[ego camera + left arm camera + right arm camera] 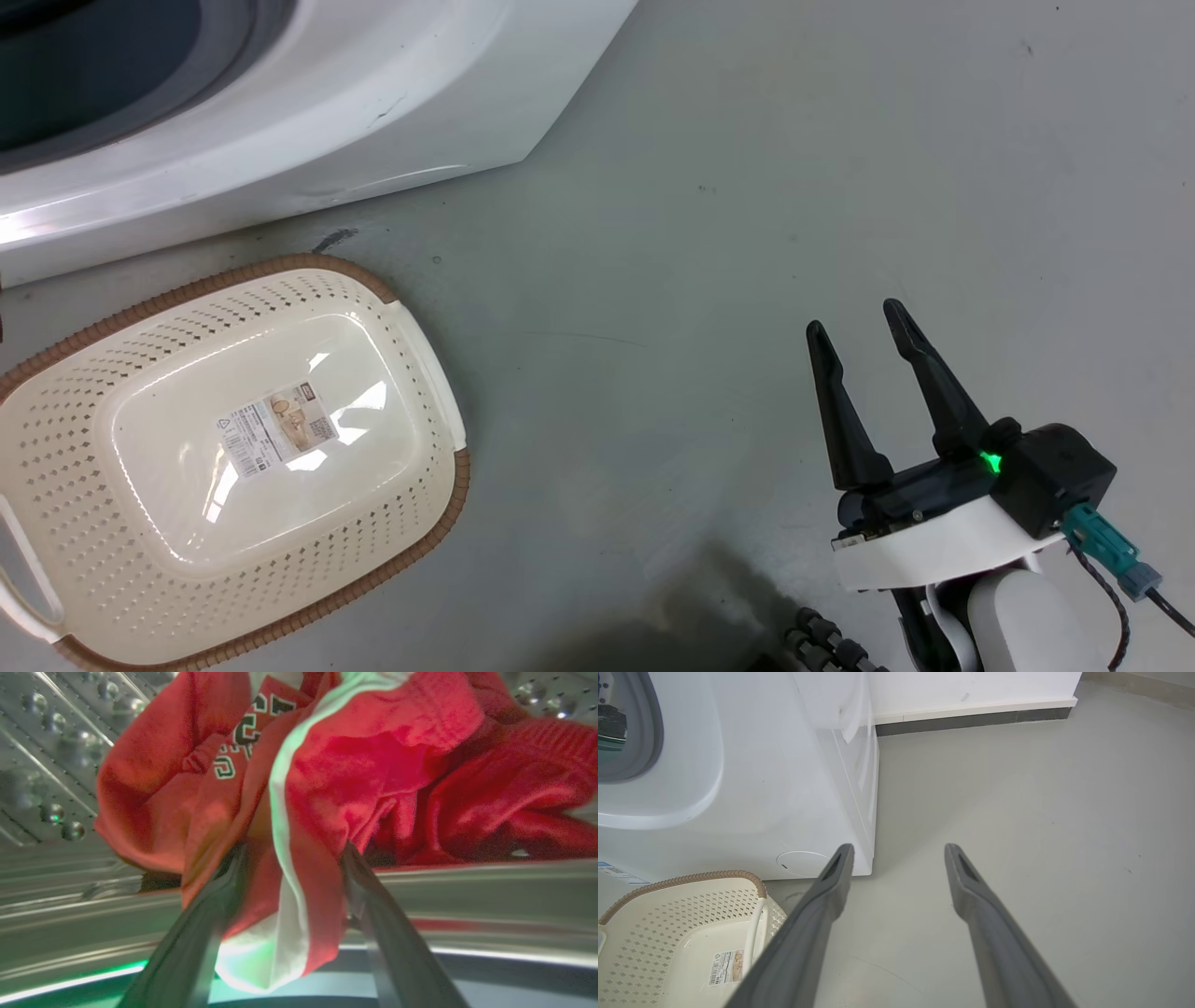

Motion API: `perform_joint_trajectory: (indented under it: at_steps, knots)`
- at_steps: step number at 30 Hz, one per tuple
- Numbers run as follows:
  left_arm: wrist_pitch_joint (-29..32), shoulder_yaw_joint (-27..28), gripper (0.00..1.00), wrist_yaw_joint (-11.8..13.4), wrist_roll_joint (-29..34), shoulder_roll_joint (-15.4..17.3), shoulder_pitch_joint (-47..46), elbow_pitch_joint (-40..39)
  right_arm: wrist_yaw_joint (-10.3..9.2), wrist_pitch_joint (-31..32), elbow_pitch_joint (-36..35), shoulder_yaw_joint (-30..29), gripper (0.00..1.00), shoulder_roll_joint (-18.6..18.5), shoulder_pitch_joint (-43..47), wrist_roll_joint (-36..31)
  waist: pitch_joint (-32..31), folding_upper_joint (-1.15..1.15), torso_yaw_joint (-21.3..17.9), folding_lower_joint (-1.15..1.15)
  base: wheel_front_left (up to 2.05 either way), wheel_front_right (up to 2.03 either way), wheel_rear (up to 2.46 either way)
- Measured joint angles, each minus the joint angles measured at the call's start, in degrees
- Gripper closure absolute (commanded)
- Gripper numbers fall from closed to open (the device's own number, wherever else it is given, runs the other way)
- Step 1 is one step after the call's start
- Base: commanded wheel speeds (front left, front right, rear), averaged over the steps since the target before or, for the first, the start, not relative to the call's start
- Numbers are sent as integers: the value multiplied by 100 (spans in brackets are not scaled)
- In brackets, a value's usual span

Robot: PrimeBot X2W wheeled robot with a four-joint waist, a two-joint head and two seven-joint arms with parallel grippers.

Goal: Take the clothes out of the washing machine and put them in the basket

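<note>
One basket [280, 271] lying beside one washer [280, 140], left gripper [293, 851] gaping around red clothes [373, 765], right gripper [854, 317] hanging released over floor [747, 187].

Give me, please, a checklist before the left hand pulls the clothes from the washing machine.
1. Fabric of the clothes between the fingers of the left hand: ok.
2. The left hand shut on it: not ok, fingers stand apart.
3. The basket ready: ok, upright on the floor, holding just its label.
4. It is near the washing machine: ok.
5. The right hand clear: ok, open, empty, above the floor.
6. Fabric free of the drum: cannot tell.
</note>
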Motion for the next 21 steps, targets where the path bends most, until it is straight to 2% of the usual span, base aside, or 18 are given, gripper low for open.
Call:
perform_joint_trajectory:
  at_steps: [2, 7, 12, 17, 21]
  knots:
    - [179, 8, 100, 47, -36, 29, -4, -34, 0, -1, 2, 18, 0, -1, 0, 15, 0, 0, -18, 0, 0, 0, 0]
    - [218, 7, 100, 152, -62, 70, 138, -279, 0, -1, -4, 48, 0, 0, -3, 60, -6, 0, -41, 0, 0, 0, 0]
    - [-137, 21, 100, 299, -105, 76, 447, -632, 0, -2, 31, 89, 0, 0, -11, 103, -59, 0, -41, 0, 0, 0, 0]
    - [-924, 49, 100, 364, -199, 76, 861, -918, 0, -2, 99, 79, 0, 0, -19, 108, -219, 0, -34, 0, 0, 0, 0]
    - [-1785, 123, 100, 393, -342, -16, 1304, -978, 0, -7, 145, -5, 0, 0, 3, 89, -455, 0, -7, 0, 0, 0, 0]
